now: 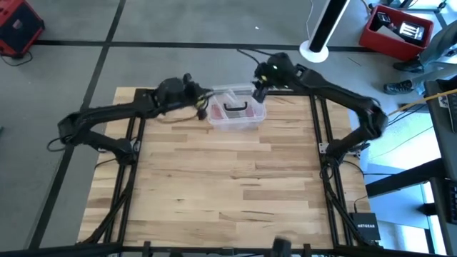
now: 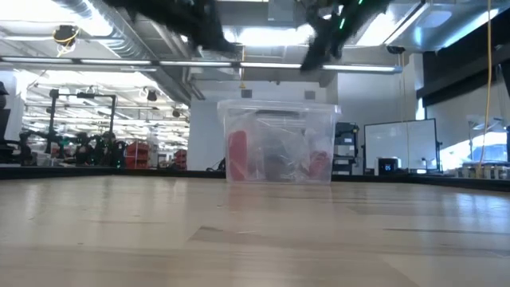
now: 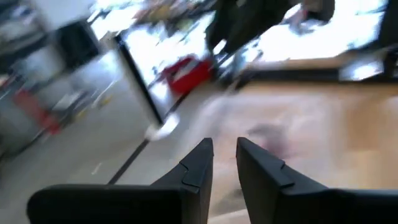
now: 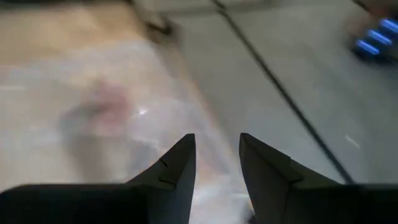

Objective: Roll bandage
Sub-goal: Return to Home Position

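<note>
Both sets of fingers empty, narrow gap each. left gripper (image 1: 202, 107) just beside clear bin (image 1: 243, 123), right gripper (image 1: 258, 92) on other side, so bin sits between and below fingers. Pink-red bandage (image 2: 237, 155) inside bin, lid on. Tip: lift straight up first, then swing back, dont clip lid. Wood table (image 1: 214, 193), grey floor, bright workshop behind.

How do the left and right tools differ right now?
Place: the left tool hangs by the left end of the bin, while the right tool hangs at its far right corner.
Gap: the left tool is open only a narrow slit, and the right tool looks clearly wider.
Shared: both are dark, two-fingered and empty, and both are raised above the bin's lid.
</note>
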{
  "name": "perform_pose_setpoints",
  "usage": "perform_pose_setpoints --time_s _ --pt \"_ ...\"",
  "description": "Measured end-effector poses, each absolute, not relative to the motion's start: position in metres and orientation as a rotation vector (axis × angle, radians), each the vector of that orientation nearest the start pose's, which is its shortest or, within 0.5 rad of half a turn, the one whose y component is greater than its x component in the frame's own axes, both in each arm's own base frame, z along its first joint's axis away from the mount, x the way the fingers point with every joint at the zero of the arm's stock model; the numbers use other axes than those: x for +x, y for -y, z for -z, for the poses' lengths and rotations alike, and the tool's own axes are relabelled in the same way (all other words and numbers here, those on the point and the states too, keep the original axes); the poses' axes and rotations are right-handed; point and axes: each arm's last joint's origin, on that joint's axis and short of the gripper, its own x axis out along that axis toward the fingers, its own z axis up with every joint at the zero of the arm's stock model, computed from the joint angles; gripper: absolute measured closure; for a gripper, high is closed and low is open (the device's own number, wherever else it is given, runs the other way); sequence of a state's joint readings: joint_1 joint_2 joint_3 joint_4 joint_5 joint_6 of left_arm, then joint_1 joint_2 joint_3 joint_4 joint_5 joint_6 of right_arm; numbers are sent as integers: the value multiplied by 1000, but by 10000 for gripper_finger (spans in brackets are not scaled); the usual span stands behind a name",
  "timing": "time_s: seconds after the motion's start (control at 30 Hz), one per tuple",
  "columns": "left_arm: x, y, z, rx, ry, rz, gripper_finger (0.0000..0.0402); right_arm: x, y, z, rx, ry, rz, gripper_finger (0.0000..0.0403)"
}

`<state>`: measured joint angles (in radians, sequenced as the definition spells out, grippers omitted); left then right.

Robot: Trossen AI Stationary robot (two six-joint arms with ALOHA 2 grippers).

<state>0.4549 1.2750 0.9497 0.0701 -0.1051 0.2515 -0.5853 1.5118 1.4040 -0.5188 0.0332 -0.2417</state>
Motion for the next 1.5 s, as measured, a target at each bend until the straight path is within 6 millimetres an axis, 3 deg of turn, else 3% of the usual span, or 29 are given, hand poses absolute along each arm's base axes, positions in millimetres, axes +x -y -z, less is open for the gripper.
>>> perform_pose_setpoints --time_s 0.1,0.17,0.27,0.37,0.47,0.6,0.77,0.87,1.1,1.5 --pt "252 -92 -327 217 -286 -408 353 265 143 -373 -57 -586 324 279" --pt "249 -67 -330 239 -306 -319 377 252 116 -381 -53 -537 222 294" --pt "240 -33 -324 241 -288 -196 396 232 82 -375 -24 -493 139 340" --pt "221 -12 -313 199 -218 -165 391 208 57 -358 22 -424 115 390" --pt "199 -3 -301 137 -173 -170 395 184 39 -340 80 -332 132 386" --pt "172 1 -286 61 -135 -150 398 157 24 -317 174 -225 165 368" --pt "152 0 -276 -19 -122 -164 393 138 12 -286 235 -158 159 379" --pt "147 1 -273 -133 -126 -161 396 133 8 -270 250 -85 173 391" --pt "144 3 -239 -97 -101 -139 401 127 -1 -228 258 19 94 393" --pt "113 4 -188 -134 48 -43 401 114 -4 -188 260 16 89 389"
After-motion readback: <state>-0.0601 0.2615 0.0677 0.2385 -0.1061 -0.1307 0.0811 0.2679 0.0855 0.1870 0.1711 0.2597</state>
